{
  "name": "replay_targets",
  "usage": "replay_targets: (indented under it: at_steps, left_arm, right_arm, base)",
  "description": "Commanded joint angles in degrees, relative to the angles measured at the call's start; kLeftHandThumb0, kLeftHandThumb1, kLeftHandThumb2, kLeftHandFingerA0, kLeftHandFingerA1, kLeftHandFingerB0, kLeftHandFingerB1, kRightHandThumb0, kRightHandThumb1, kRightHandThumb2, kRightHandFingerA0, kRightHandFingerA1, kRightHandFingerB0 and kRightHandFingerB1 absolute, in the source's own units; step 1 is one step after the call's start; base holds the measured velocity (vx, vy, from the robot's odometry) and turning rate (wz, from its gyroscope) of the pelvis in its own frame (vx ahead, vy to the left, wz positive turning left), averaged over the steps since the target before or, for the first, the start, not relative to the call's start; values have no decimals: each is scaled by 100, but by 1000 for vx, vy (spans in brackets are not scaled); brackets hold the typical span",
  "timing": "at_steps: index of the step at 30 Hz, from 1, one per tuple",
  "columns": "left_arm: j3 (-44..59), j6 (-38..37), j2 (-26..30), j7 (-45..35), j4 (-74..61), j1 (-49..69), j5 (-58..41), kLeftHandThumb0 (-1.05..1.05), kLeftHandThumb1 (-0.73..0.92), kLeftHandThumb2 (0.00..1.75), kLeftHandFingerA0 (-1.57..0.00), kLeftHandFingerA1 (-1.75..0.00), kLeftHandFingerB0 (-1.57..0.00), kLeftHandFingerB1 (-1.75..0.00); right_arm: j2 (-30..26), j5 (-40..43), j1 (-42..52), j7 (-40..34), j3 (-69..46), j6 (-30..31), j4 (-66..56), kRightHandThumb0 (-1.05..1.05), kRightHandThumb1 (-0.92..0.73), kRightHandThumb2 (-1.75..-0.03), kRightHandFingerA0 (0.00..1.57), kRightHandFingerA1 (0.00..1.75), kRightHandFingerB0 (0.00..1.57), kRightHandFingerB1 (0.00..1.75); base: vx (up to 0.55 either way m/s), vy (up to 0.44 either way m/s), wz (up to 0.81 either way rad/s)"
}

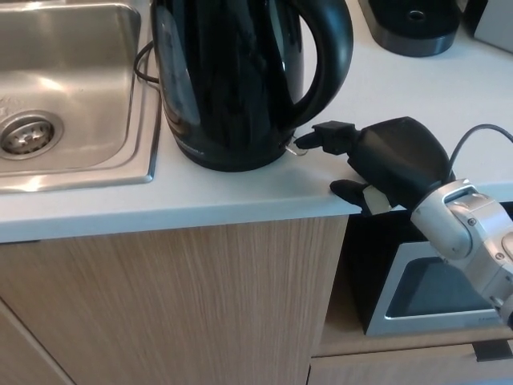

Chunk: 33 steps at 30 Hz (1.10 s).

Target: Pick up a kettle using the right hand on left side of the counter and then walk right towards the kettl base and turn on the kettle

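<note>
wood-grain cabinet front (pixel 176 305) fills the bottom of the frame, with a microwave (pixel 437 285) tucked in a nook at lower right, and a white counter (pixel 240 192) runs across just above. right hand (pixel 385 160) comes in from the right at the counter edge, fingers apart and holding nothing, one fingertip (pixel 309 140) right at the little clear switch (pixel 296 147) at the foot of the kettle's handle, another finger hanging over the edge. black kettle (pixel 232 80) stands upright at centre-top beside the steel sink (pixel 64 96) in the upper left, and the round kettle base (pixel 413 28) sits well apart in the upper right corner.
</note>
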Motion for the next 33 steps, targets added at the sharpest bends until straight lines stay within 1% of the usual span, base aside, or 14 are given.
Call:
replay_targets:
  at_steps: [1, 2, 6, 10, 12, 16, 18, 19, 20, 24, 25, 31, 32, 33]
  left_arm:
    - [7, -85, 97, 13, 67, -68, 16, 29, 57, 123, -96, -111, -84, -96]
    - [6, -77, 107, 21, 69, -80, 20, 27, 56, 119, -100, -106, -85, -94]
    - [25, -55, 116, 1, -11, -52, -10, 27, 57, 118, -101, -107, -85, -94]
    - [8, -48, 134, 7, 19, -97, 11, 30, 57, 121, -97, -113, -84, -97]
    - [-1, -80, 159, 5, 75, -131, 32, 28, 56, 118, -99, -106, -84, -93]
    - [-6, -97, 162, 10, 90, -139, 32, 28, 57, 121, -94, -111, -83, -95]
    - [-20, -67, 149, 25, 7, -102, 42, 29, 58, 120, -92, -111, -81, -94]
    - [-25, -84, 140, 29, 8, -100, 45, 28, 56, 119, -100, -107, -82, -92]
    - [-21, -110, 140, 25, 51, -116, 40, 28, 56, 119, -99, -106, -83, -92]
    - [-12, -124, 152, 15, 108, -140, 26, 28, 56, 119, -99, -106, -83, -92]
    - [-9, -176, 163, -12, 80, -66, 26, 26, 56, 119, -99, -106, -83, -92]
    - [13, -159, 148, -33, 74, -41, -12, 27, 56, 120, -100, -107, -84, -93]
    - [0, -166, 149, 19, 84, -16, 21, 26, 55, 117, -103, -107, -88, -95]
    - [3, -150, 147, 37, 130, -35, 21, 23, 56, 111, -96, -117, -84, -98]
  right_arm:
    - [-14, -157, 217, 390, 279, 207, 68, -15, -56, -63, 87, 140, 50, 48]
    - [-30, -167, 273, 371, 338, 149, 68, -18, -51, -63, 90, 140, 51, 51]
    - [-104, -201, 449, 272, 539, -67, 79, -22, -50, -61, 95, 140, 56, 54]
    - [-206, -403, 547, 62, 817, -149, 92, -19, -56, -66, 96, 150, 52, 55]
    - [-257, -536, 617, -94, 982, -230, 120, -17, -55, -68, 96, 155, 53, 55]
    - [-297, -540, 640, -21, 1126, -111, 44, -18, -57, -69, 95, 157, 51, 54]
    - [-282, -566, 716, 57, 1205, -16, -35, -19, -60, -69, 88, 156, 49, 52]
    - [-258, -561, 781, 124, 1241, 40, -83, -22, -61, -67, 84, 150, 49, 51]
    - [-212, -556, 886, 205, 1300, 108, -122, -22, -60, -71, 86, 156, 49, 53]
    - [-181, -573, 969, 244, 1345, 170, -159, -22, -60, -71, 86, 156, 49, 53]
    - [-171, -502, 1121, 321, 1355, 204, -177, -19, -60, -73, 89, 162, 48, 54]
    - [-200, -411, 1183, 323, 1308, 175, -247, -19, -58, -74, 88, 162, 48, 55]
    - [-270, -175, 1201, 205, 1023, 108, -688, -19, -62, -71, 97, 167, 48, 51]
    - [-323, 11, 1214, 127, 827, -33, -991, -16, -59, -74, 97, 167, 50, 52]
  base:
    - [0, 0, 0]
    - [0, 0, 0]
    - [0, 0, 0]
    - [0, 0, 0]
    - [0, 0, 0]
    - [0, 0, 0]
    - [0, 0, 0]
    - [0, 0, 0]
    - [0, 0, 0]
    - [0, 0, 0]
    - [0, 0, 0]
    - [0, 0, 0]
    - [0, 0, 0]
    - [0, 0, 0]
